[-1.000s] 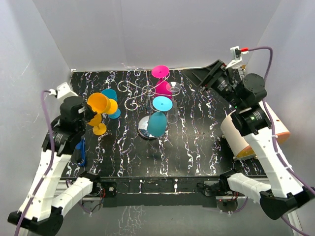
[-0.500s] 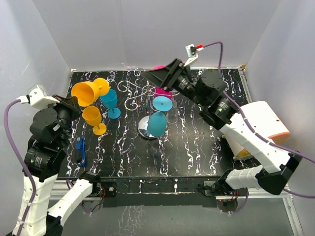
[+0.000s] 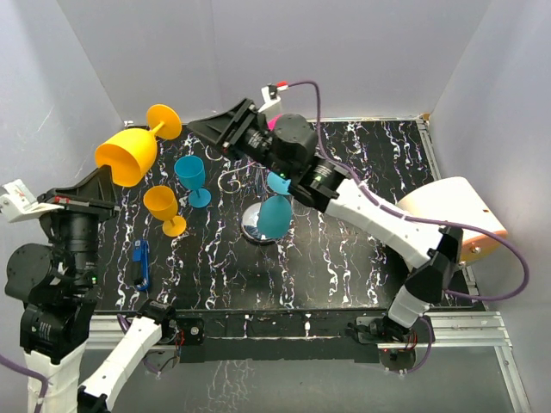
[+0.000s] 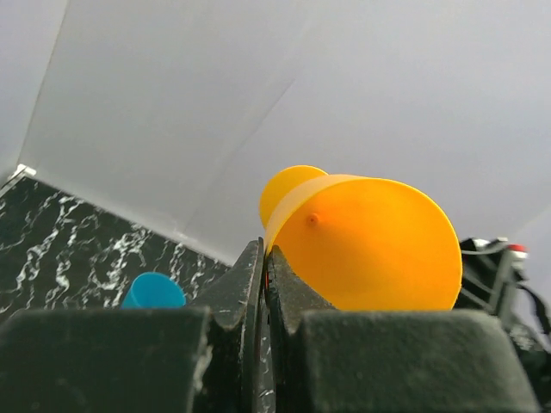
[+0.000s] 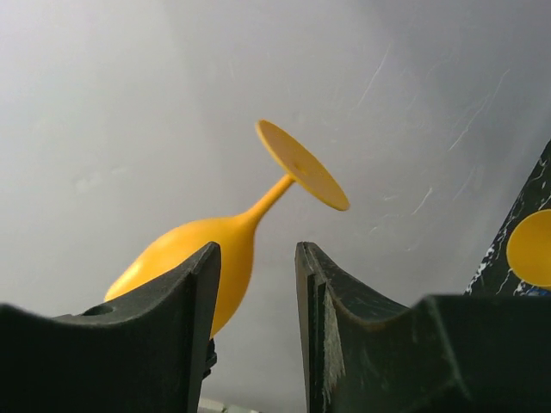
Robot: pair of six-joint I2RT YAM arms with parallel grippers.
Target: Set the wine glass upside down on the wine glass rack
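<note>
Pinching wine glass point(image 3: 127, 155), left claw point(image 4: 264, 251)

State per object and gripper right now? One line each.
wine glass: orange, in air, tilted
left gripper: shut on its rim
right gripper: open, empty
second orange glass: upright on table
blue glass: upright on table
hung blue glass: upside down on wine glass rack

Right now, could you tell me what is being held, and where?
The left gripper pinches the orange wine glass by its bowl rim; the right gripper holds nothing.
</note>
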